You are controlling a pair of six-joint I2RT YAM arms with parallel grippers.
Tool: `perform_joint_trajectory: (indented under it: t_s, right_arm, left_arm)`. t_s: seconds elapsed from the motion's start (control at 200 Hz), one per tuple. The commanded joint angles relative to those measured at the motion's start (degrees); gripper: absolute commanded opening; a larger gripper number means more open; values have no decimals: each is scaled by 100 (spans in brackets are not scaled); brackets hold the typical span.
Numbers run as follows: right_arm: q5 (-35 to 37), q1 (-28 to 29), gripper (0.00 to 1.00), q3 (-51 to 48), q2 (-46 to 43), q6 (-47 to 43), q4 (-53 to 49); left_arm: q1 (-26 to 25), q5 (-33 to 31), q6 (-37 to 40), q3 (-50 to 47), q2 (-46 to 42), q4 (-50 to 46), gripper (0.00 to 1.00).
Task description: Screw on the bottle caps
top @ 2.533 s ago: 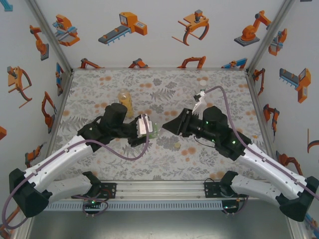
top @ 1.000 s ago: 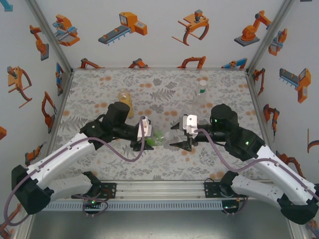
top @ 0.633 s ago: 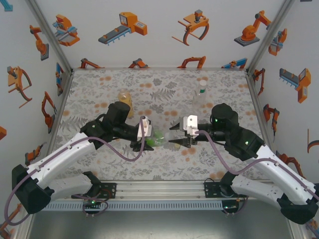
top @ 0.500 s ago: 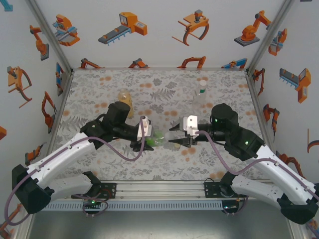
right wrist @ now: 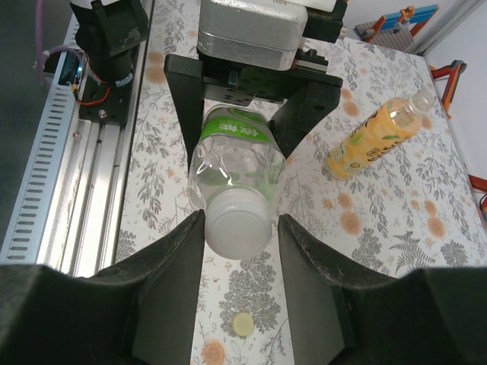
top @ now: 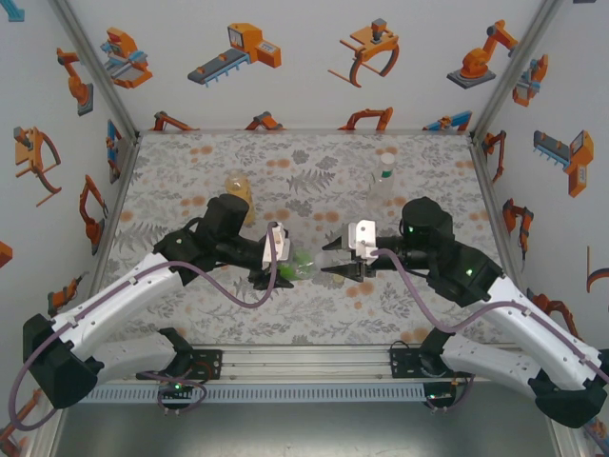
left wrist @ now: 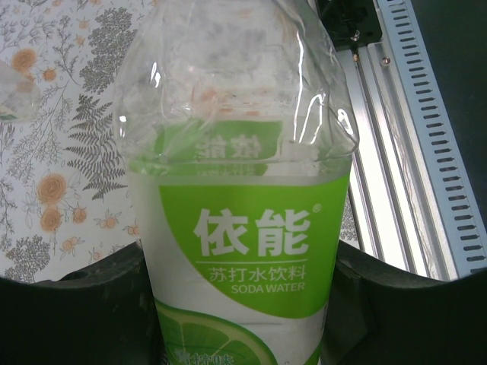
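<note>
My left gripper [top: 284, 270] is shut on the clear bottle [left wrist: 240, 228] with the green-white label, holding it on its side above the table with the neck pointing right. A white cap [right wrist: 239, 222] sits on that neck. My right gripper [right wrist: 240, 224] is part open around the white cap, one finger on each side. In the top view the right gripper [top: 329, 269] meets the bottle [top: 303, 263] at mid-table. A small yellow cap [right wrist: 243, 325] lies on the table below the neck. The amber-yellow bottle [top: 237, 188] stands uncapped behind the left arm.
Another clear bottle [top: 384, 179] with a white top stands upright at the back right, behind the right arm. The aluminium rail [left wrist: 396, 152] and arm mounts run along the near table edge. Patterned walls enclose the table on three sides.
The right gripper's jaws have turned and widened around the white cap at the bottle's neck. The left arm and its bottle have moved and turned a little.
</note>
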Motion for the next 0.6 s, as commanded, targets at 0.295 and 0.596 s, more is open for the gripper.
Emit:
perform_joint_trajectory:
  t_s: [0.295,0.596]
  right_arm:
    - [81,-17,30,16,32,24,167]
    - [659,-13,0,-34,83,1166,546]
  left_arm:
    - [-15,277,161,201,-36,-69,0]
    - [-16,-53,103,167,-112,5,0]
